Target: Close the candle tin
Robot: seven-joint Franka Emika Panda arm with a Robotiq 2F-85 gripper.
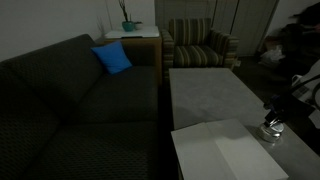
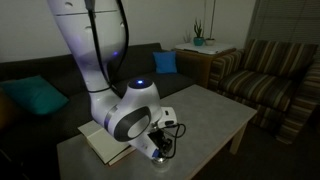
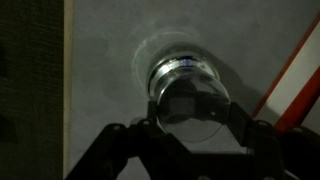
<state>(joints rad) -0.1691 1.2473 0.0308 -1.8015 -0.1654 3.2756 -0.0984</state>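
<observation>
The candle tin (image 3: 183, 72) is a small round silvery tin that stands on the grey table (image 3: 100, 60). In the wrist view my gripper (image 3: 196, 112) is shut on the flat round clear lid (image 3: 195, 118) and holds it just above the tin's near side, partly over it. The wax is hidden by the dim light. In both exterior views the gripper (image 1: 272, 112) (image 2: 160, 143) points down right over the tin (image 1: 270, 130) (image 2: 160, 156) near the table's edge.
An open book with a red edge (image 3: 292, 80) lies next to the tin; it also shows in both exterior views (image 1: 220, 150) (image 2: 100, 140). A dark sofa (image 1: 80, 100) with a blue cushion (image 1: 112, 58) and a striped armchair (image 1: 200, 42) stand around the table.
</observation>
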